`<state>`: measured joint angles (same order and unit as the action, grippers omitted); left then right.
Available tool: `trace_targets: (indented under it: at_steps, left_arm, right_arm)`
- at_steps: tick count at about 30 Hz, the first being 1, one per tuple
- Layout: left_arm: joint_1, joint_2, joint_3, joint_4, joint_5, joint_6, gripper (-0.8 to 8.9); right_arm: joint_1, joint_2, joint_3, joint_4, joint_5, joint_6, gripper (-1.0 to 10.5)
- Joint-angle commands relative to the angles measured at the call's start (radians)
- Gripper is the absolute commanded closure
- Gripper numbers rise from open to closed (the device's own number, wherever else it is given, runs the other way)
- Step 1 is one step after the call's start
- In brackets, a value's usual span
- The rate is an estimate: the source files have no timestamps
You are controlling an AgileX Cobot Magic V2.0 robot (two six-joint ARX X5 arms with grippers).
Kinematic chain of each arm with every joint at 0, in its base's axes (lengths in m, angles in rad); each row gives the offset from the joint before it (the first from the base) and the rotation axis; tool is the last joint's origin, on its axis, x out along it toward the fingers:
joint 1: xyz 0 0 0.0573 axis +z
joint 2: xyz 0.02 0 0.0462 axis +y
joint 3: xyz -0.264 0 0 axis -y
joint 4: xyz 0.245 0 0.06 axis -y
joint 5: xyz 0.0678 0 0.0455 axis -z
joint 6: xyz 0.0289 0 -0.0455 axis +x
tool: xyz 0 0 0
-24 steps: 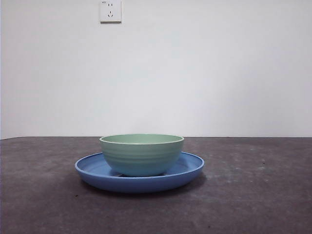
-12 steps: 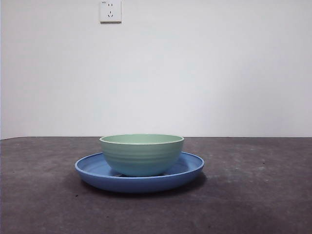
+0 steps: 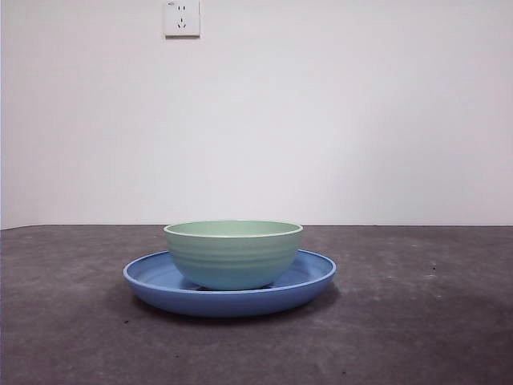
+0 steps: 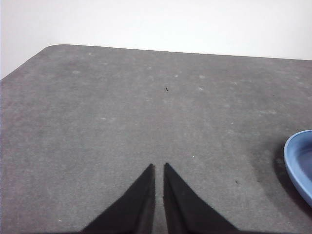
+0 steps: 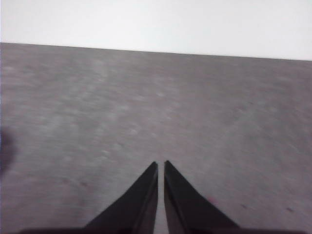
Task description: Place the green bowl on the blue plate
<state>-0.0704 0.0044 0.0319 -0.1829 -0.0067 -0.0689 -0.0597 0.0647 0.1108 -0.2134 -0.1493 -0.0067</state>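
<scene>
The green bowl (image 3: pixel 232 253) stands upright inside the blue plate (image 3: pixel 313 281) in the middle of the dark table in the front view. No gripper shows in the front view. In the left wrist view my left gripper (image 4: pixel 159 166) is shut and empty over bare table, with an edge of the blue plate (image 4: pixel 300 163) off to one side. In the right wrist view my right gripper (image 5: pixel 160 164) is shut and empty over bare table; the bowl and plate are out of that view.
A white wall with a power socket (image 3: pixel 182 18) stands behind the table. The table's rounded far corner (image 4: pixel 48 48) shows in the left wrist view.
</scene>
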Motion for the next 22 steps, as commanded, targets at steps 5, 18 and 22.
trace_targets:
  at_steps: [5,18,22]
  left_arm:
    - [-0.002,-0.001,-0.020,-0.004,-0.004,-0.003,7.85]
    - [-0.002,-0.001,-0.020,-0.004,-0.003,-0.003,7.85]
    - [-0.002,-0.001,-0.020,-0.004,-0.003,-0.003,7.85]
  right_arm:
    - [-0.001,-0.058,-0.088,0.019,0.048,0.002,9.3]
    - [-0.002,-0.061,-0.100,0.035,0.124,0.025,9.3]
    - [-0.002,-0.061,-0.100,0.055,0.124,0.025,9.3]
